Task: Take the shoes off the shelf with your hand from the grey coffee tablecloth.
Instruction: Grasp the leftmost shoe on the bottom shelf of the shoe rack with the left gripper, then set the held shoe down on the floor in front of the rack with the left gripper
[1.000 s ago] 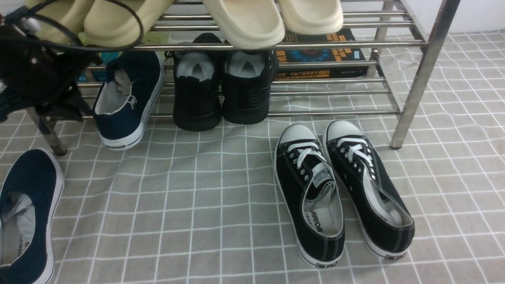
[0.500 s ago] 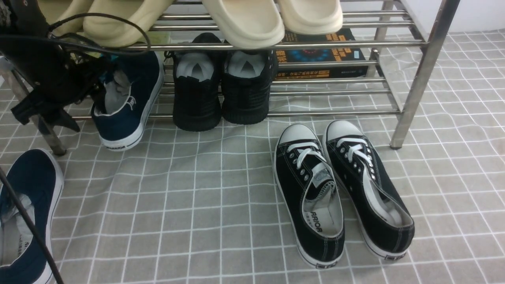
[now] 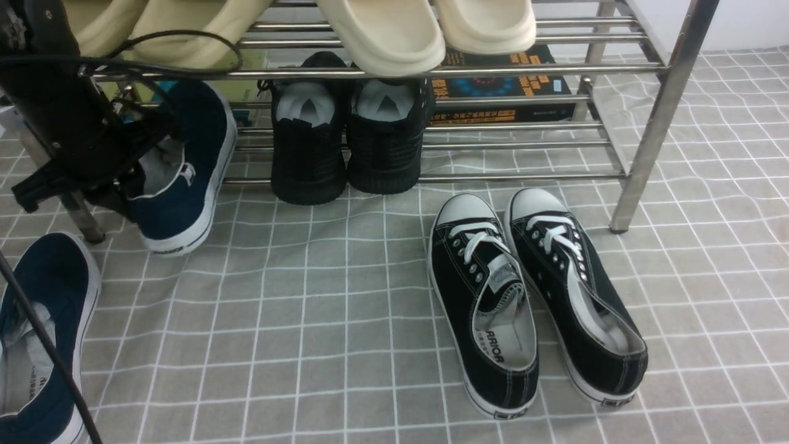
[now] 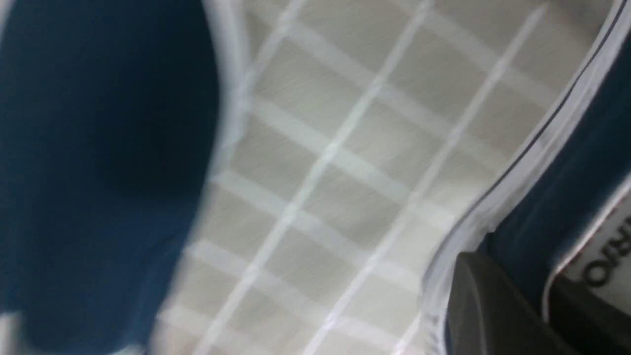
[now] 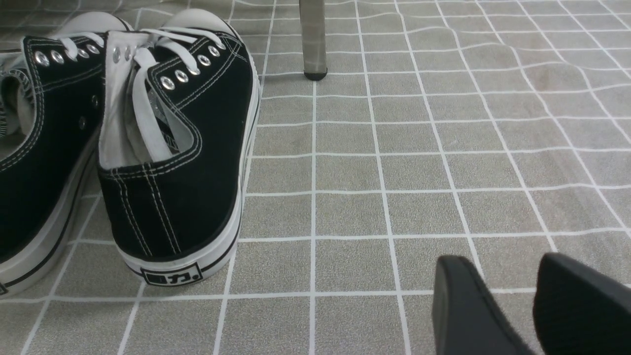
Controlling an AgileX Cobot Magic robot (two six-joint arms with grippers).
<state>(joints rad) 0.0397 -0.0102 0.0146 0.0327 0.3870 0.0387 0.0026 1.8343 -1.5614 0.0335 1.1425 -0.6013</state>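
Note:
One navy shoe (image 3: 185, 185) rests half out of the shelf's (image 3: 493, 71) lower tier at the left, heel over the grey coffee tablecloth (image 3: 308, 308). My left gripper (image 3: 132, 185), the hand, is shut on that shoe's side wall near the heel. In the left wrist view one finger (image 4: 483, 301) sits outside the wall (image 4: 567, 197) and the other inside. The second navy shoe (image 3: 43, 333) lies on the cloth at the front left and shows blurred in the left wrist view (image 4: 98, 148). My right gripper (image 5: 512, 276) hovers open and empty above the cloth.
A pair of black lace-up sneakers (image 3: 530, 296) stands on the cloth right of centre. All-black knit shoes (image 3: 345, 142) and a dark box (image 3: 499, 86) fill the lower tier. Cream slippers (image 3: 425, 31) lie on top. A steel leg (image 3: 647, 154) stands at the right.
My left gripper reached into the navy shoe, shut on its side wall and dragged it left and outward from the shelf. Everything else stayed put.

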